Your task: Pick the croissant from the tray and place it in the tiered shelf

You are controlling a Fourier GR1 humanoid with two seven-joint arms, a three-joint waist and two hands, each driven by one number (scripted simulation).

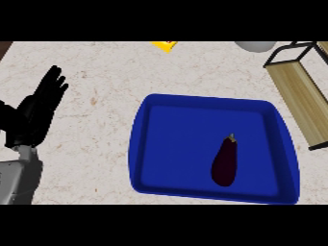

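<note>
Blue tray sits mid bench w/ a dark purple eggplant lying in its right half, stem pointing up; no croissant seen. Wooden tiered shelf is just right of tray, at top right. Left hand rests at left edge, fingers straight & apart, holding nothing. Yellow item & grey object at far edge
</note>
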